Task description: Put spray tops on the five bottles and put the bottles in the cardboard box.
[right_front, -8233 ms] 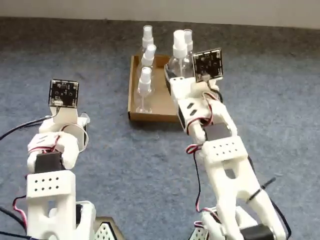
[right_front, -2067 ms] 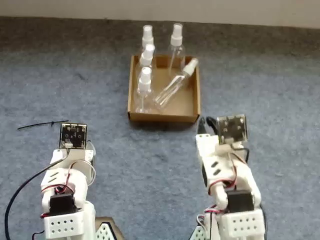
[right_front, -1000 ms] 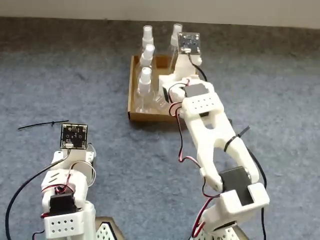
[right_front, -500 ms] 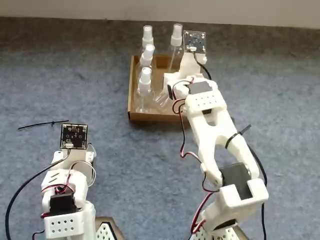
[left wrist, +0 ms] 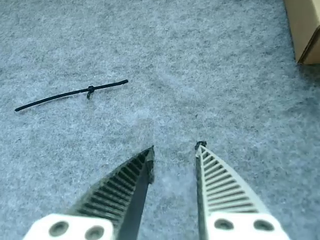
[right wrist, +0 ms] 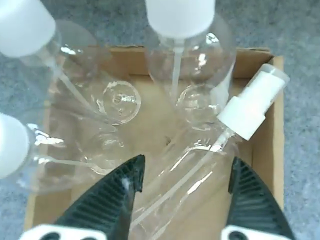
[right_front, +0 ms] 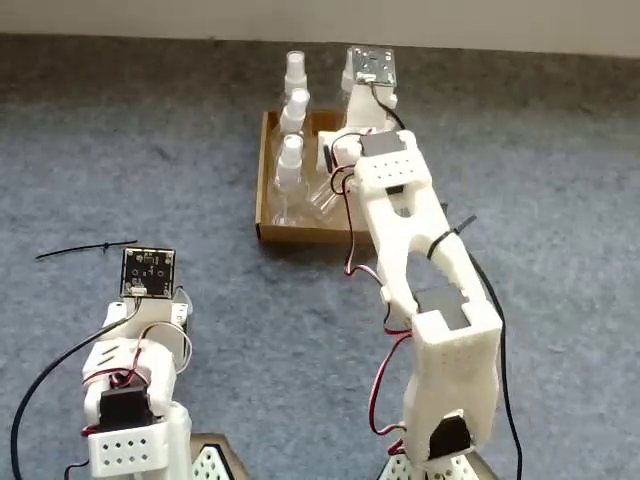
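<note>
Swung left and farther over the brown cardboard box (right_front: 300, 236) at the tabletop's (right_front: 150, 150) far edge. Holds the right end effector (right wrist: 186, 162) spread open astride the tilted clear plastic spray bottle (right wrist: 175, 192) inside; left end effector (left wrist: 175, 148) parted near the front edge.

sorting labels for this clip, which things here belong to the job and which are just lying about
Job:
box
upright bottles with spray tops
tilted bottle, between the right arm's open jaws

Lying about:
black cable tie on the carpet
</note>
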You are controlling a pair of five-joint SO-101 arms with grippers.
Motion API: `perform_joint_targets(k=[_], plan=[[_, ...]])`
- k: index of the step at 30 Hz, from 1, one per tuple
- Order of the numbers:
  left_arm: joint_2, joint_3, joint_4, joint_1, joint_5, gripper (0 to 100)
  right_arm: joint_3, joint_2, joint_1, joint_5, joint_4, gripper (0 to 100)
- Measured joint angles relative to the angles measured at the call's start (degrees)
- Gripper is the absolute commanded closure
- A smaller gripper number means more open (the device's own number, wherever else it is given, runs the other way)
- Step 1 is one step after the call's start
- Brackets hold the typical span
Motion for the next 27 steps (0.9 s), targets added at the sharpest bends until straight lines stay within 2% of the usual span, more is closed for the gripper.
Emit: perform_joint_targets(k=[7,27], plan=[[0.0,0.0,0.0,0.0,0.0,87,-2.8,2.3,0.3,0.0,2.9,76.9],[0.0,0.0,0.1,-1.1,0.0,87,-2.9,2.3,0.2,0.0,3.1,77.0]])
